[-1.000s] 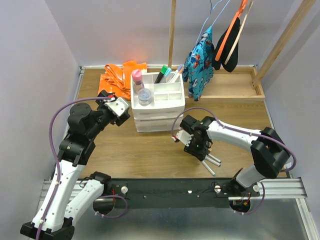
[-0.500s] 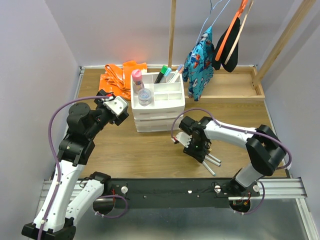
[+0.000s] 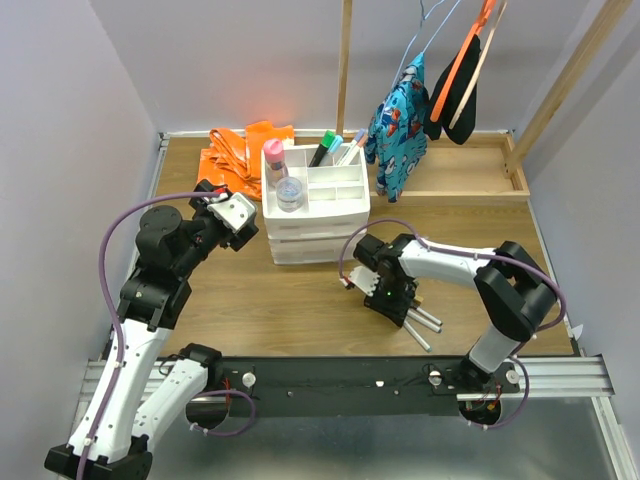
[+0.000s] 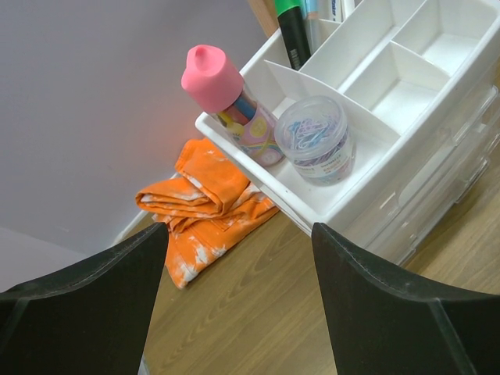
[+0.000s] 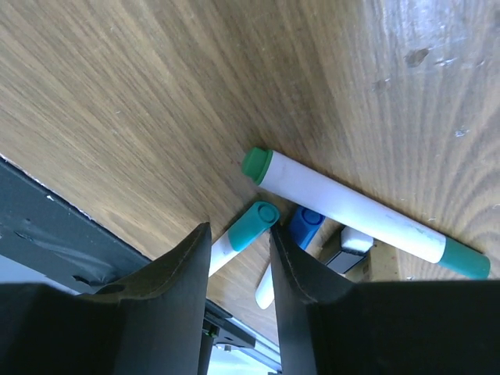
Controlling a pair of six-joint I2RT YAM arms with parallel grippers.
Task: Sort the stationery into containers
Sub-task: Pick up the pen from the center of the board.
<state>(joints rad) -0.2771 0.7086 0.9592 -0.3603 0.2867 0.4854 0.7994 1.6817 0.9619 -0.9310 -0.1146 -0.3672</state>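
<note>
The white drawer unit point(image 3: 316, 238) stands mid-table. Its top tray point(image 4: 406, 94) holds a pink-capped tube point(image 4: 226, 98), a clear round jar point(image 4: 315, 137), a green-black highlighter point(image 3: 324, 146) and thin markers point(image 3: 350, 147). My left gripper point(image 3: 228, 215) is open and empty beside the unit's left side; it also shows in the left wrist view point(image 4: 238, 312). My right gripper point(image 3: 392, 300) is low over loose markers point(image 3: 422, 325) on the table. In the right wrist view it point(image 5: 238, 230) is narrowly open, straddling a teal-capped marker point(image 5: 254, 223). A green-capped marker point(image 5: 344, 207) and a blue cap point(image 5: 306, 226) lie just beyond.
An orange cloth point(image 3: 240, 155) lies at the back left, close to my left gripper. A wooden frame tray point(image 3: 450, 185) runs along the back right, with clothes point(image 3: 398, 125) hanging over it. A black rail point(image 3: 340, 385) borders the near edge.
My right gripper has shifted a little left and down onto the loose markers. The left arm has barely moved.
</note>
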